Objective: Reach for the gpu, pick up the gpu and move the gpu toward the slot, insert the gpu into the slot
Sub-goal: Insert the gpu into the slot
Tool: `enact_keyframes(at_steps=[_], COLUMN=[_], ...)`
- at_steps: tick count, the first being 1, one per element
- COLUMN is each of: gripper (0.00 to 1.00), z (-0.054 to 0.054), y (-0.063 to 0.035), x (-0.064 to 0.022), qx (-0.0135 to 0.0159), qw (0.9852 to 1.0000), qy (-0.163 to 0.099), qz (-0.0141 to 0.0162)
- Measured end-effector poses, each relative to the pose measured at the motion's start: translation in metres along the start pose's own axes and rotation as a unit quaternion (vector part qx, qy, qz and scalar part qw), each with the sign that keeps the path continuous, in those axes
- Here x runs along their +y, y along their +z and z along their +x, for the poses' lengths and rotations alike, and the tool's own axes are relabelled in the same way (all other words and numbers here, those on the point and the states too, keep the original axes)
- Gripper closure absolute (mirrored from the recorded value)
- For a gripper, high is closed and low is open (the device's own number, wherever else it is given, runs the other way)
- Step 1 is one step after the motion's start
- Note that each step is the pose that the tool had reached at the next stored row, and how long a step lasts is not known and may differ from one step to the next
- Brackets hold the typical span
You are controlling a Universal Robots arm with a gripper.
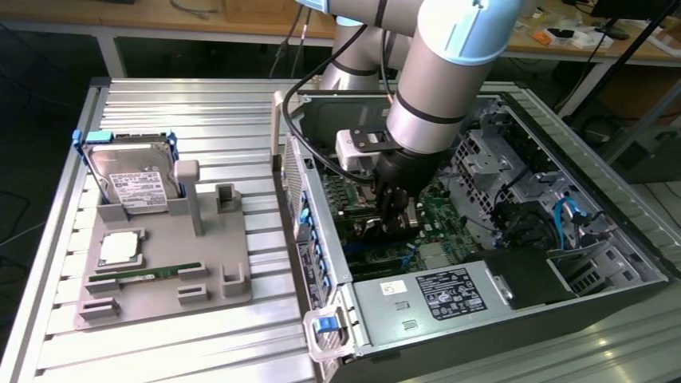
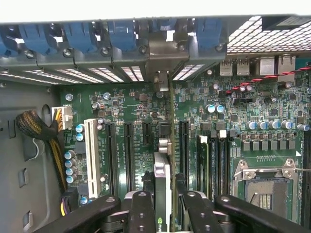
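Note:
My gripper (image 2: 165, 216) reaches down inside the open computer case (image 1: 319, 263), over the green motherboard (image 2: 131, 111). Its black fingers (image 2: 141, 213) are shut on the gpu (image 2: 163, 179), which I see edge-on as a thin upright card running from the fingers to the case's rear wall. The card's silver end bracket (image 2: 164, 53) sits in one of the rear expansion openings. The card stands along a line between the black connector strips, and the slot is hidden beneath its lower edge. In the exterior view the gripper (image 1: 396, 219) is low over the board.
A white connector strip (image 2: 91, 155) and the silver processor socket (image 2: 265, 187) flank the card. Bundled cables (image 2: 41, 136) lie by the case wall. Outside the case, a grey fixture plate (image 1: 159, 279) carries a hard drive (image 1: 133, 179), a processor (image 1: 120, 249) and a memory stick (image 1: 143, 275).

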State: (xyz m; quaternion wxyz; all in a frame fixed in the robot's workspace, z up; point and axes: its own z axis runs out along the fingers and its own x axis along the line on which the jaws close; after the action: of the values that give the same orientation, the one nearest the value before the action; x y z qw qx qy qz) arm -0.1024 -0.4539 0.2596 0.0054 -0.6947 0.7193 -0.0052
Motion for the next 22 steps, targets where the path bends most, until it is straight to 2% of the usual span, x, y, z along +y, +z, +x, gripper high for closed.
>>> enact_keyframes(at_steps=[13, 19, 22], gripper=[0.73, 0.73, 0.73], z=[-0.0011, -0.0012, -0.0013], y=[-0.0021, -0.0021, -0.002], x=[-0.0002, -0.0061, -0.0064], qx=[0.0001, 0.0001, 0.0001], qw=[1.0, 1.0, 1.0], qy=[0.0, -0.001, -0.001], qz=[0.0002, 0.0002, 0.0002])
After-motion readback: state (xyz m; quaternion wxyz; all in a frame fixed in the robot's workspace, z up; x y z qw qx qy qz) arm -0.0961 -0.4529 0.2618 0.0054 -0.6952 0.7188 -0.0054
